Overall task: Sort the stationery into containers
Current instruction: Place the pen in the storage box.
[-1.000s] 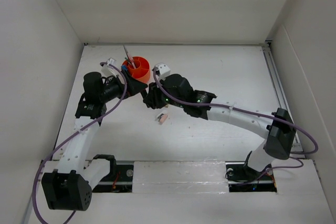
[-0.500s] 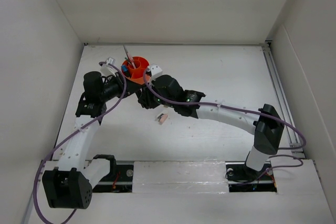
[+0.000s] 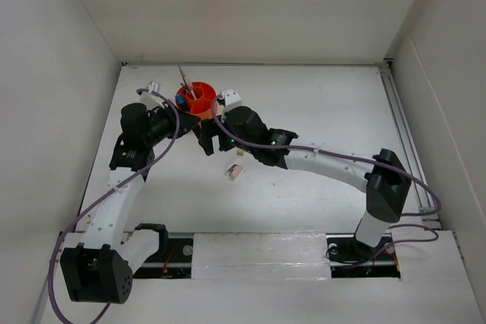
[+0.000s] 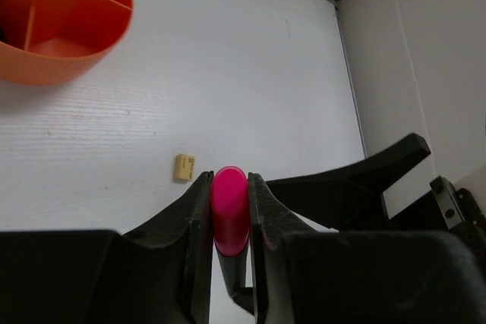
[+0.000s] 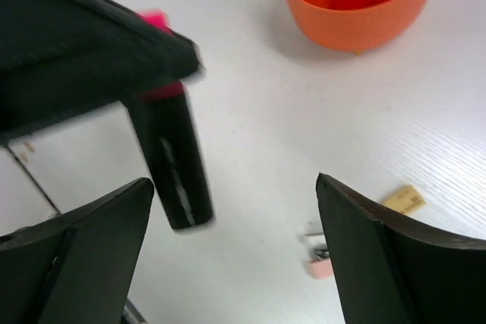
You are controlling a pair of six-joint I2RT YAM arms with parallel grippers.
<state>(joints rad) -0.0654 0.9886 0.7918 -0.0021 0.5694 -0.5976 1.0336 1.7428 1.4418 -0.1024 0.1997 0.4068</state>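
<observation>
My left gripper (image 4: 229,180) is shut on the pink cap of a black marker (image 4: 229,210), which it holds above the table. In the right wrist view the marker's black barrel (image 5: 173,165) hangs free below the left fingers (image 5: 83,58). My right gripper (image 5: 234,184) stands open beside it and touches nothing. In the top view the two grippers (image 3: 199,125) (image 3: 209,140) meet just in front of the orange tub (image 3: 199,99). The tub (image 5: 357,5) holds a pink pen (image 3: 184,81) and a blue-capped marker (image 3: 181,99).
A tan eraser (image 4: 184,167) (image 5: 402,199) lies on the white table near the grippers. A pink eraser (image 5: 320,267) and a white one (image 5: 313,231) lie together further toward the near edge (image 3: 235,171). White walls enclose the table.
My left gripper has shut on the marker's pink cap. My right gripper moved up to it near the tub, then opened and let go of the marker.
</observation>
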